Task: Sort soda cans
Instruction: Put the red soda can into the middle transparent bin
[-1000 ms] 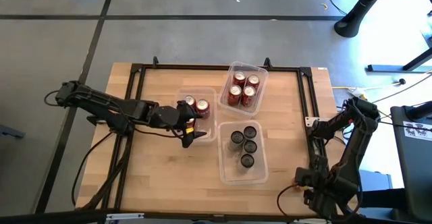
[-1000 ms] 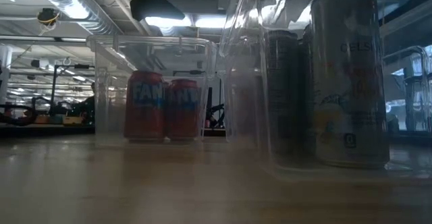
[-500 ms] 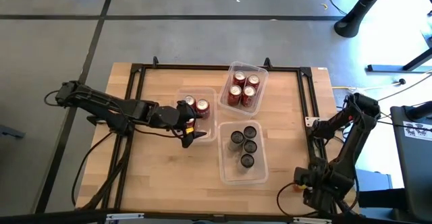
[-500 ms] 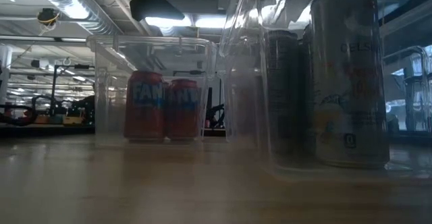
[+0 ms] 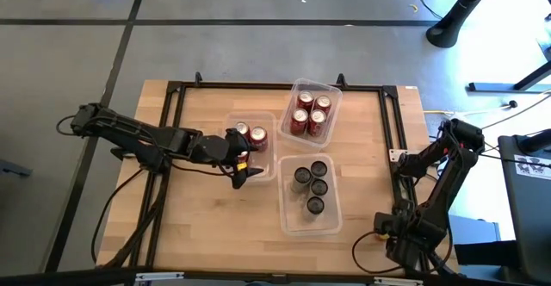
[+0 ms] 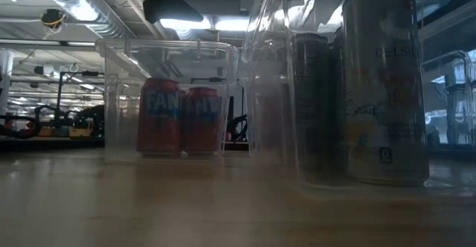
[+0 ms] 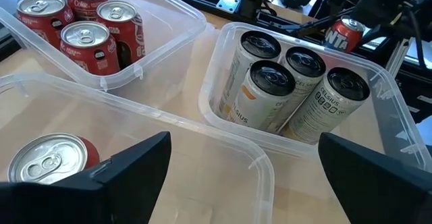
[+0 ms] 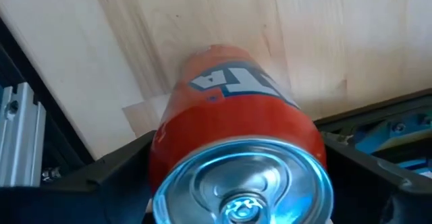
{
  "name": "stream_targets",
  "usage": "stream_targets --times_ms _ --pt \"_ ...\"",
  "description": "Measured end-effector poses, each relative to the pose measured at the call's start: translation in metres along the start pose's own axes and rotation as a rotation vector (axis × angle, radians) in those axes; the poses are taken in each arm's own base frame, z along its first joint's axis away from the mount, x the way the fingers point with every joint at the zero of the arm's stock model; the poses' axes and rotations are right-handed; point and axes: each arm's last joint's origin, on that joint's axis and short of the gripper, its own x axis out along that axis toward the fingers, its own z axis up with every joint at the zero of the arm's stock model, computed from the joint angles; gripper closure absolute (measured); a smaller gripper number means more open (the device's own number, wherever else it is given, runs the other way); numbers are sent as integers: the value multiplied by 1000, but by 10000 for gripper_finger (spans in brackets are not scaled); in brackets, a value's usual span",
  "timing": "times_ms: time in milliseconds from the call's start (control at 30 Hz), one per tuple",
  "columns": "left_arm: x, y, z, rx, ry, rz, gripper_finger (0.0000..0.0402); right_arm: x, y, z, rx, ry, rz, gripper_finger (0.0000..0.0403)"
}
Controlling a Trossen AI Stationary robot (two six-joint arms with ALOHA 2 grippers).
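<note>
Only wrist-visible: orange can [image 8: 236,163] between right tool [image 8: 239,183] fingers.

The left arm reaches from the table's left edge toward the middle, stretched low and nearly straight; its left gripper [image 5: 242,161] hangs near the table's centre, fingers [image 7: 131,166] spread wide with nothing between them; the right arm stands folded at the table's right edge, elbow raised; its right gripper [image 8: 236,170] has its fingers on either side of an orange can [image 8: 233,133].

Red soda cans [image 5: 310,112] stand upright in two bins, dark cans [image 5: 312,186] in a third.
</note>
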Motion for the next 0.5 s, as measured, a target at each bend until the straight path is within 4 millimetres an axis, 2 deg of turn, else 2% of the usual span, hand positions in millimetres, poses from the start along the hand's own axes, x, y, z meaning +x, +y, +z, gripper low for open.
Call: stream_targets --times_ms 200,333,500 --pt "0 0 0 -16 0 0 40 -1 0 0 -1 -3 1 115" --pt "0 0 0 -16 0 0 40 -3 2 0 24 0 9 115" --pt "0 0 0 -22 0 0 40 -20 8 5 64 2 51 115"
